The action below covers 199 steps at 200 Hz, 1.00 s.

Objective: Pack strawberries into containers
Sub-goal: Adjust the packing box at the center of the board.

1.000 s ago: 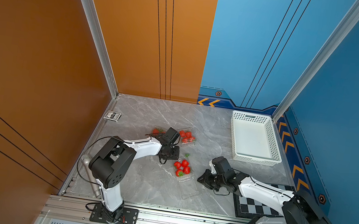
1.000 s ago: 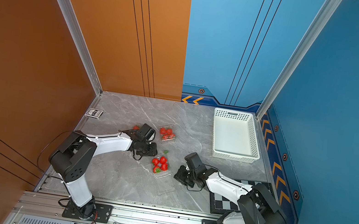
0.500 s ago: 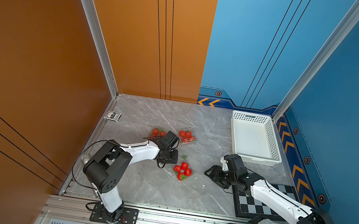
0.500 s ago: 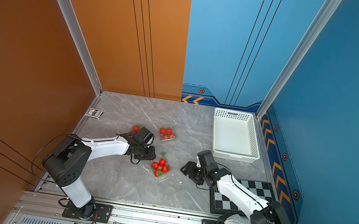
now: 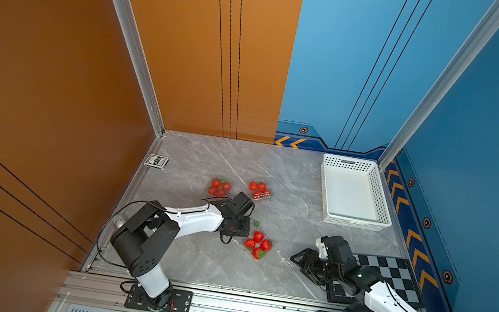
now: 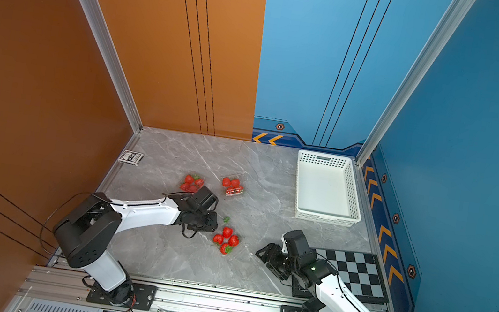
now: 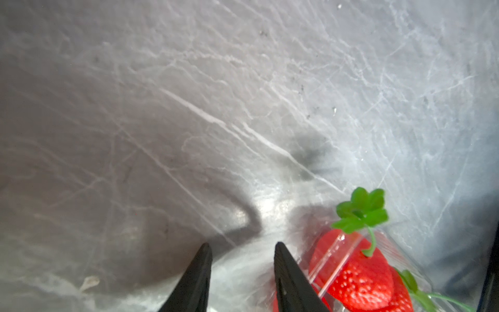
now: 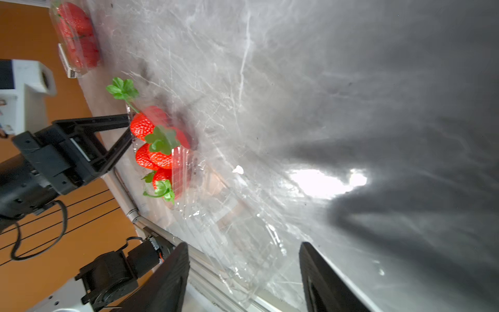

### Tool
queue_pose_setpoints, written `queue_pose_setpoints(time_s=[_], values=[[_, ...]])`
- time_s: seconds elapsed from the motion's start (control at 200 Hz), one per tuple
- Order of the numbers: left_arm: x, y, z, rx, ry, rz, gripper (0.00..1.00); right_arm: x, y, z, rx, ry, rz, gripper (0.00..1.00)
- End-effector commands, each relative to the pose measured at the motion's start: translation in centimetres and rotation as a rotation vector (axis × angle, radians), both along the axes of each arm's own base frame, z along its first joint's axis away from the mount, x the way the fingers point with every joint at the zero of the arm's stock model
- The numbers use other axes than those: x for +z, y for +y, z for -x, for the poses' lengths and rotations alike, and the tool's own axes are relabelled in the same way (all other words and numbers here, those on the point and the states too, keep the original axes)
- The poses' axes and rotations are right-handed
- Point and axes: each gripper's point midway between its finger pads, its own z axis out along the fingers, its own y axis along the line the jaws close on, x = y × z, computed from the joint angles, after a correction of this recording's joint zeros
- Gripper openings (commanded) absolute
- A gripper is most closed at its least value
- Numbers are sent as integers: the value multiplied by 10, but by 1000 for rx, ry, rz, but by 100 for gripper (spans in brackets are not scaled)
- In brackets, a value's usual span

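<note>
Several strawberries (image 5: 258, 243) (image 6: 226, 239) lie in an open clear container (image 8: 183, 162) mid-table, and a green leafy cap (image 7: 361, 208) sticks out over its rim. The container's clear lid (image 8: 243, 229) lies flat toward my right gripper. My left gripper (image 5: 245, 228) (image 7: 241, 247) is at the container's left edge. Its jaws stand partly apart with blurred clear plastic between them, and a grip does not show. My right gripper (image 5: 302, 267) (image 8: 244, 247) stands wide open just beyond the lid's far end, holding nothing. Two more containers (image 5: 220, 187) (image 5: 260, 191) farther back hold strawberries.
A large white perforated basket (image 5: 355, 192) stands at the back right. A small card box (image 5: 156, 161) lies by the left wall. A checkerboard mat (image 5: 390, 278) covers the front right corner under my right arm. Orange and blue walls enclose the table.
My right gripper has opened and drawn back to the right, away from the open container. My left gripper and that container have shifted slightly toward the front.
</note>
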Motion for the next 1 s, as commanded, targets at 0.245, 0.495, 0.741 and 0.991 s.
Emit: queue_pose_setpoints(time_s=[0.245, 0.495, 0.741, 0.991], values=[[2, 3, 13, 23, -3, -26, 40, -20, -5, 25, -48, 67, 1, 67], [6, 1, 30, 40, 4, 1, 34, -17, 2, 14, -62, 39, -25, 60], [7, 16, 45, 89, 5, -7, 34, -21, 16, -2, -41, 34, -28, 55], [22, 42, 17, 202, -35, 6, 41, -21, 12, -16, -36, 33, 5, 55]])
